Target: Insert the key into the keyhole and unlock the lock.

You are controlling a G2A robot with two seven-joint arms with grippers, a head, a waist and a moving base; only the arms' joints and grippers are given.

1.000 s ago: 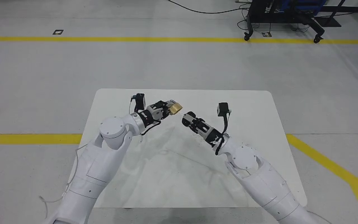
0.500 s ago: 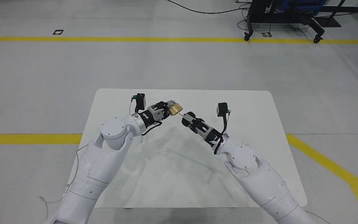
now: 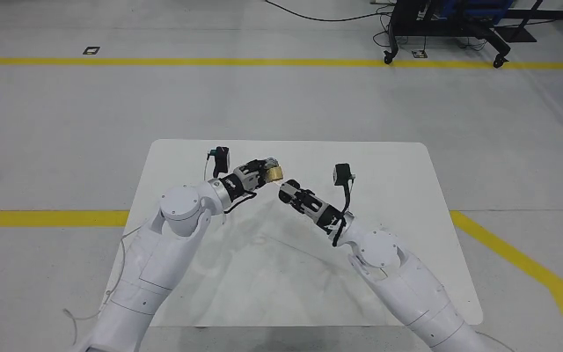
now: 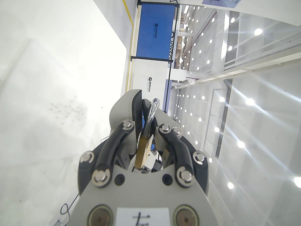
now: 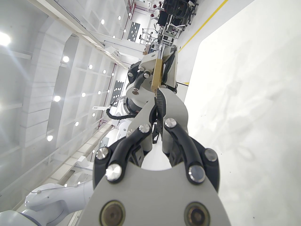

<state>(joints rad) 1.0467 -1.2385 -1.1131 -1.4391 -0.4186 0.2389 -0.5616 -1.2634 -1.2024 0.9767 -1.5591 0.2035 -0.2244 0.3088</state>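
Progress check from my end: the pickup part is done. My left claw (image 4: 146,111) is clamped on the brass lock (image 4: 143,149), and the right claw (image 5: 160,98) is pinched tight on the key (image 5: 156,93). Both are up in the air over the surface (image 3: 396,176), a bit in from the middle of its far edge.

In the right wrist view the key's tip sits right at the bottom face of the lock, touching or just about. I'd guess it's barely into the keyhole, if at all, so the push in and the turn are left.

I can't make out the keyhole itself. Most of the key is buried inside the claw. The shackle is edge-on to me, so I can't swear it's latched.
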